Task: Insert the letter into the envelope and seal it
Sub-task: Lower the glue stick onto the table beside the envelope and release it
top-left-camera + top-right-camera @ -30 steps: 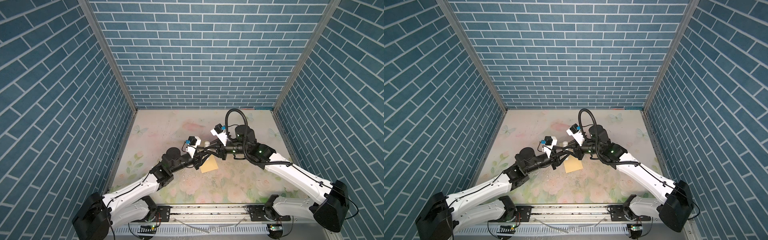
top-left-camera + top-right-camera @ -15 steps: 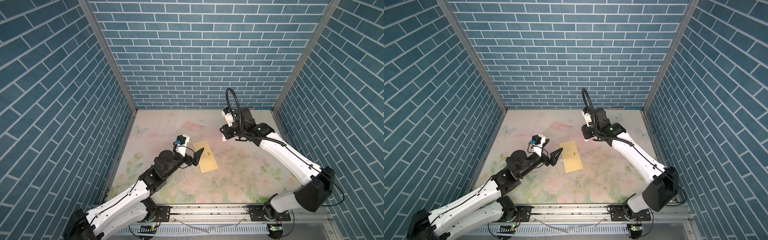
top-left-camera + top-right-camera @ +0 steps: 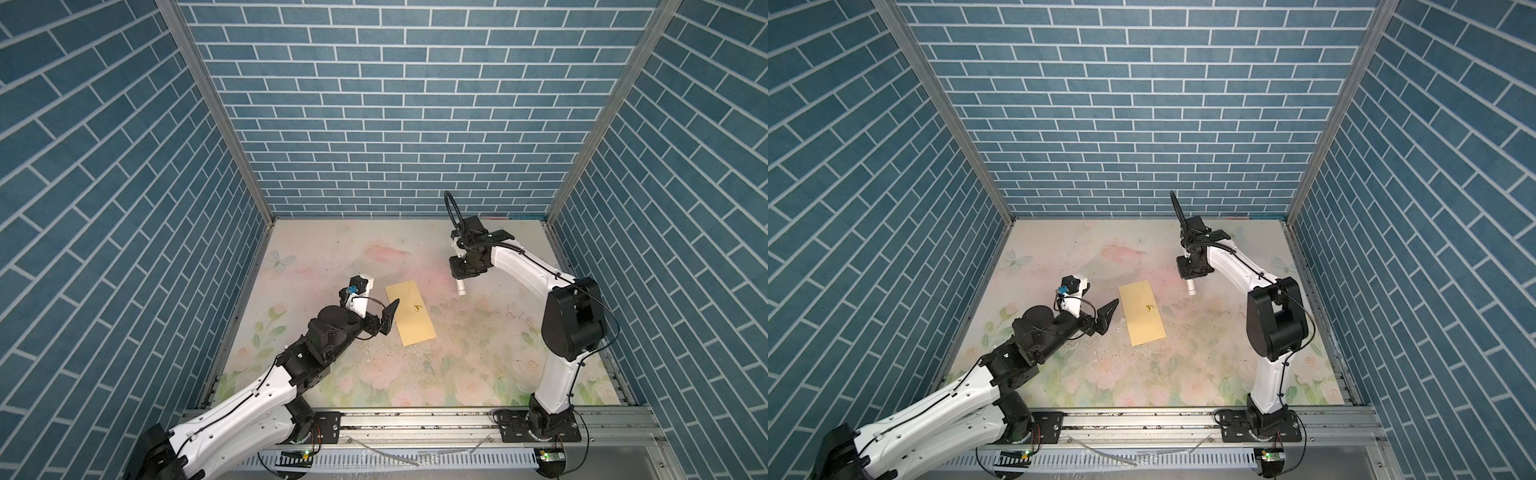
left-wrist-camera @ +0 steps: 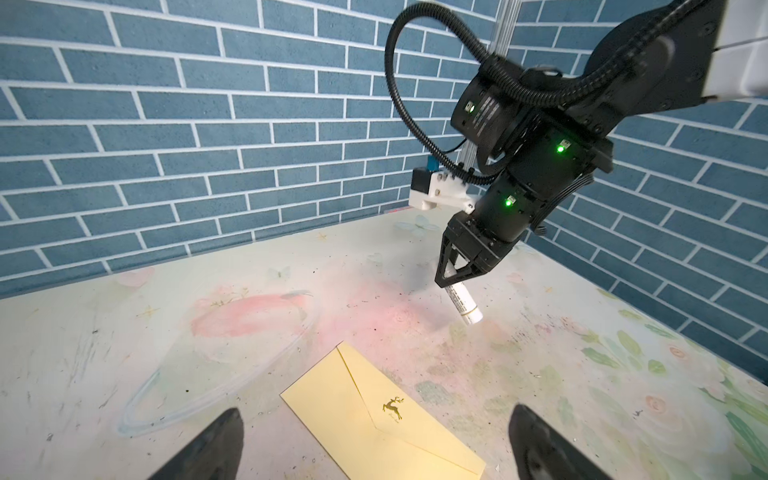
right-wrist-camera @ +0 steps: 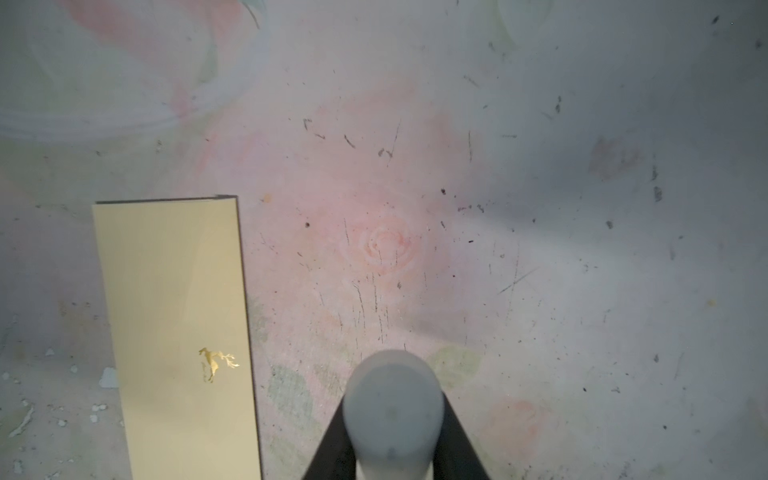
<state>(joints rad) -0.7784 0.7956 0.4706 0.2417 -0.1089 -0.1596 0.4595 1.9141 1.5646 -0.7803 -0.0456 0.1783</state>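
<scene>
Yellow envelope (image 3: 410, 312) is laid on a floral desk (image 3: 457, 365) walled in blue brick (image 3: 395, 104). Beside it, left fingers (image 3: 390, 316) are spread wide, empty; a white tube (image 4: 464, 305) is gripped by right fingers (image 4: 482, 262).

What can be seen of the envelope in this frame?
The envelope is a long, narrow rectangle of plain mustard-yellow paper, smooth and uncreased. Its pointed flap is folded down flat, with a small gold deer emblem near its tip; whether it is glued cannot be told. It lies flat on the flowered table, slightly askew in both top views, between the two arms. Only the table touches it.
</scene>
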